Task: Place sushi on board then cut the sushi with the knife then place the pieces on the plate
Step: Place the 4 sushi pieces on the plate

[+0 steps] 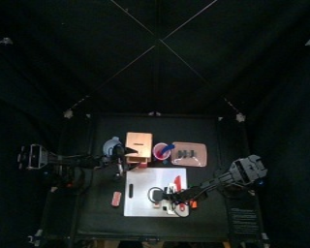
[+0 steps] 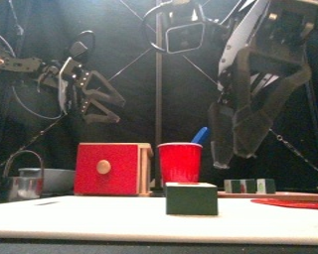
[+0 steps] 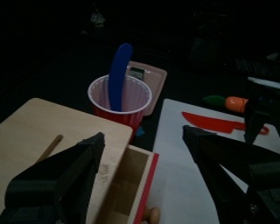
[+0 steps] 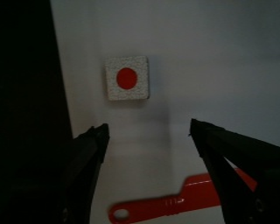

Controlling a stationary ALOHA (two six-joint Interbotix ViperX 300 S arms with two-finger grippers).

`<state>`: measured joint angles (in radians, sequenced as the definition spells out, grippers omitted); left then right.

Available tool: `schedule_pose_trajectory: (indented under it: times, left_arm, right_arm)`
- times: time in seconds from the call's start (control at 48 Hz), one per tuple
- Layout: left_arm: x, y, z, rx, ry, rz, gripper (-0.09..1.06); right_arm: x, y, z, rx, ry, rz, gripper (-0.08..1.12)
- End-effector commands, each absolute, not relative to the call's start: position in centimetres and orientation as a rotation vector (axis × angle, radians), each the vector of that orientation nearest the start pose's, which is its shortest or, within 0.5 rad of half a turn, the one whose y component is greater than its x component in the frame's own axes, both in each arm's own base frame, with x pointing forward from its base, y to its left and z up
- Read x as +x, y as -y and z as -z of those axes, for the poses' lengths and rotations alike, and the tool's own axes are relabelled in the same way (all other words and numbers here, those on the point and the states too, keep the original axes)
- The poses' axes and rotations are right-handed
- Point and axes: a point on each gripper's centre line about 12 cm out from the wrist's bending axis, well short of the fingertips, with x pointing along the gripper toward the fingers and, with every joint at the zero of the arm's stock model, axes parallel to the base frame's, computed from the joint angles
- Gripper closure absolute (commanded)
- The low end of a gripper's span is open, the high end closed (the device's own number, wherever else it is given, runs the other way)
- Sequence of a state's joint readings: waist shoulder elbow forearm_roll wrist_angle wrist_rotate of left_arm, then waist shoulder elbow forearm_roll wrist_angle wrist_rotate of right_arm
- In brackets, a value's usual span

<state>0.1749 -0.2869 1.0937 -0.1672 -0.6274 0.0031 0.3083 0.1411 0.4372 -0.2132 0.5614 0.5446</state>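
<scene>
A dark green sushi piece [image 2: 191, 198] stands on the white cutting board [image 1: 142, 205]; the right wrist view shows its white face with a red centre [image 4: 127, 77]. My right gripper [image 4: 150, 131] hangs open just above the board, short of that piece, nothing between its jaws. The red knife [image 4: 178, 206] lies flat on the board beside it [image 2: 288, 202]. More sushi pieces [image 2: 249, 185] rest on the pink tray [image 1: 194, 155]. My left gripper [image 3: 143, 137] hovers open above the wooden box [image 3: 49, 149], facing the red cup [image 3: 119, 92] that holds the blue knife [image 3: 122, 66].
The wooden box with its red drawer front [image 2: 111, 169] stands behind the board's left part. A metal cutter [image 2: 29, 184] sits at the far left. A small red thing [image 1: 115, 198] lies left of the board. An orange toy [image 3: 234, 102] lies near the red knife.
</scene>
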Motion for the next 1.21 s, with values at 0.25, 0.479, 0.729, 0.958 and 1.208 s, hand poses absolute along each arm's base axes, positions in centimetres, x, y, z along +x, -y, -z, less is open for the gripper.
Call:
schedule_pose_trajectory:
  times: [0.25, 0.479, 0.729, 0.958, 1.208]
  left_arm:
    - [28.9, -6.4, -19.4, -0.157, -0.159, -0.300, -0.05]
    - [28.7, -6.4, -19.2, -0.154, -0.169, -0.302, -0.05]
    - [28.5, -6.4, -19.0, -0.157, -0.175, -0.302, -0.05]
    - [28.7, -6.2, -19.1, -0.159, -0.170, -0.297, -0.05]
    - [28.9, -6.3, -19.4, -0.159, -0.162, -0.296, -0.05]
  right_arm:
    - [42.3, -11.9, -15.2, 0.066, -1.078, -0.010, 0.02]
    - [43.2, -12.2, -14.9, 0.086, -1.078, -0.010, 0.02]
    - [43.8, -12.5, -13.5, 0.085, -1.098, -0.006, 0.03]
    - [43.4, -12.5, -13.1, 0.120, -1.128, 0.004, 0.19]
    - [42.9, -11.2, -14.3, 0.139, -1.143, 0.043, 0.42]
